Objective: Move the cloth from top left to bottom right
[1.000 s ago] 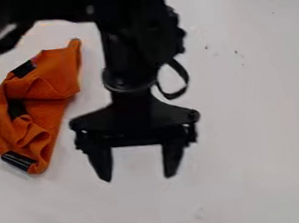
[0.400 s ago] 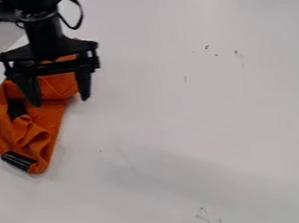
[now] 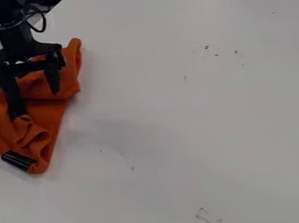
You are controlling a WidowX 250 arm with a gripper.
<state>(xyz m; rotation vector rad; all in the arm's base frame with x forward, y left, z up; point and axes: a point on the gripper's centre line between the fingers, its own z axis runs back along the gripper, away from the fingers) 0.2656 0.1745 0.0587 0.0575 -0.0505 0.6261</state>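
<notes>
Gripper (image 3: 33, 95) hangs spread over the cloth (image 3: 50, 110) at ten o'clock. Likely light and floppy, it should pinch best by the folds (image 3: 36, 137) towards six.

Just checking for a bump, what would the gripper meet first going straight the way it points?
Probably the orange cloth; the gripper points down over its upper part, though any gap between them is unclear.
</notes>
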